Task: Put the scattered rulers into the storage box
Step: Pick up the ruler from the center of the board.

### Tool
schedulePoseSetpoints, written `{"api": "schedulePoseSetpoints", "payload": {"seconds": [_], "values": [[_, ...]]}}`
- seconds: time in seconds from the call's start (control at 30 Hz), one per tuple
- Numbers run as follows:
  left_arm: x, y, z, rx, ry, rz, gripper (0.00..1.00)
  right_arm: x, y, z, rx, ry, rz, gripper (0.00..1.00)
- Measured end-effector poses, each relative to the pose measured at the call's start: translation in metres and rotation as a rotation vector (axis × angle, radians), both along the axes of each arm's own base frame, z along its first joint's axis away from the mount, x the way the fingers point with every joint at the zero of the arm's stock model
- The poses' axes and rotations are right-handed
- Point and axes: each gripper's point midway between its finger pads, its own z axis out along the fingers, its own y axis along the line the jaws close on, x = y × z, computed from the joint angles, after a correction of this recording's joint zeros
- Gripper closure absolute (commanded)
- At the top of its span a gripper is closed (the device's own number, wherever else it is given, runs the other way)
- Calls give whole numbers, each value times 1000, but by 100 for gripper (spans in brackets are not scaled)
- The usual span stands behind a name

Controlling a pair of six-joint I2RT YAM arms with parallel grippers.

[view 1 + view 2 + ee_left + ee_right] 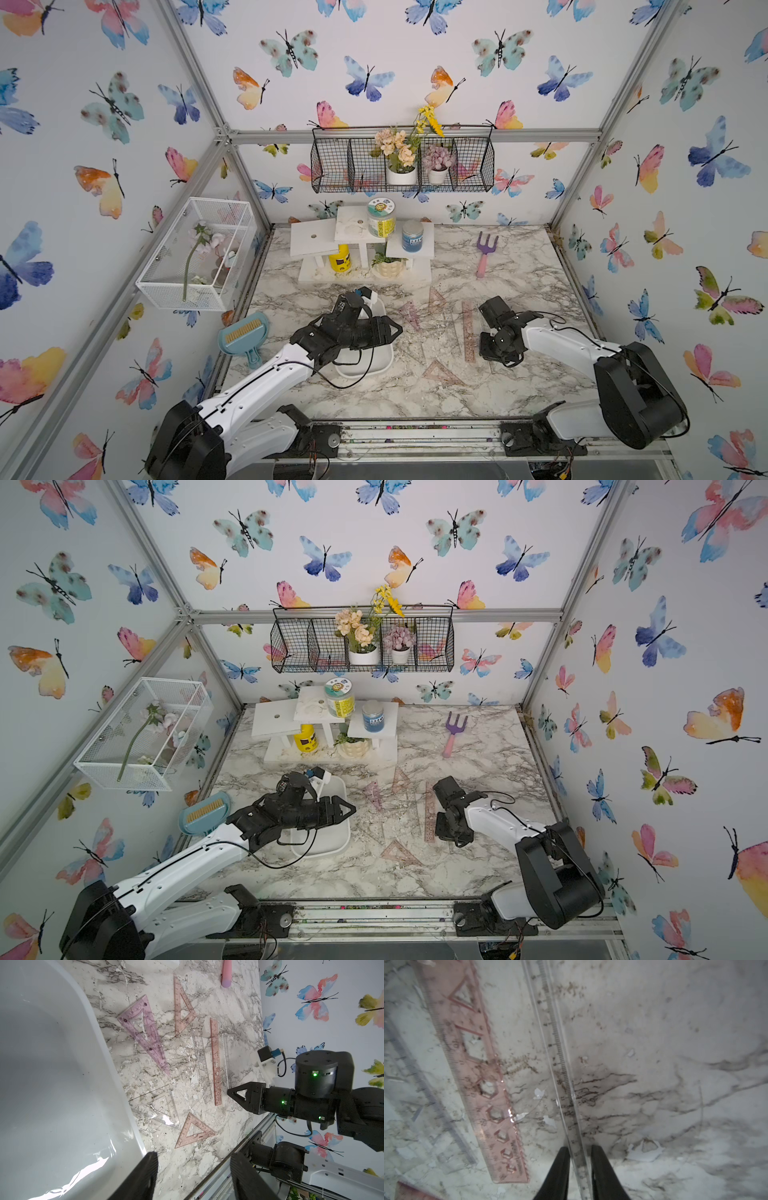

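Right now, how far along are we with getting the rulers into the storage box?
Done: nothing; the storage box looks empty where visible. In hand: the right gripper straddles the clear thin ruler, not lifted, grip unconfirmed. The left gripper hovers open by the box. Left: every ruler, including the pink straight ruler and purple set square.

L arm is holding L gripper (193, 1176) approx. level w/ jaws wide apart, while R arm, elbow bent, is pointing R gripper (578, 1148) down, jaws w/ only a slim gap btwn them.
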Motion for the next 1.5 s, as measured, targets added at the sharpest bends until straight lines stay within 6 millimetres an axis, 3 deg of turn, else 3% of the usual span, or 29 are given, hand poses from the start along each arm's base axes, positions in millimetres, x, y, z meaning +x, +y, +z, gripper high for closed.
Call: {"api": "schedulePoseSetpoints", "payload": {"seconds": [0.13, 0.33, 0.47, 0.6, 0.83, 0.97, 1.17, 1.5], "values": [[0, 0, 1, -1, -2, 0, 39, 1, 0, 0, 1, -5, -4, 98], [-1, 1, 3, -3, -8, 0, 39, 2, 1, 2, 11, -23, -8, 99], [-3, 3, 5, 7, -9, -5, 39, 8, 4, 14, 40, -76, -8, 98], [4, 1, 21, 5, -53, -4, 40, 27, 15, 47, 102, -189, -6, 98], [17, 0, 59, -14, -140, -1, 39, 70, 45, 130, 268, -446, 35, 98], [34, 12, 72, -27, -167, 49, 39, 82, 66, 161, 368, -516, 87, 98], [47, 26, 91, -65, -202, 77, 37, 82, 103, 192, 575, -557, 201, 98], [34, 16, 131, -210, -294, -49, 41, 61, 162, 245, 974, -552, 411, 98]]}}
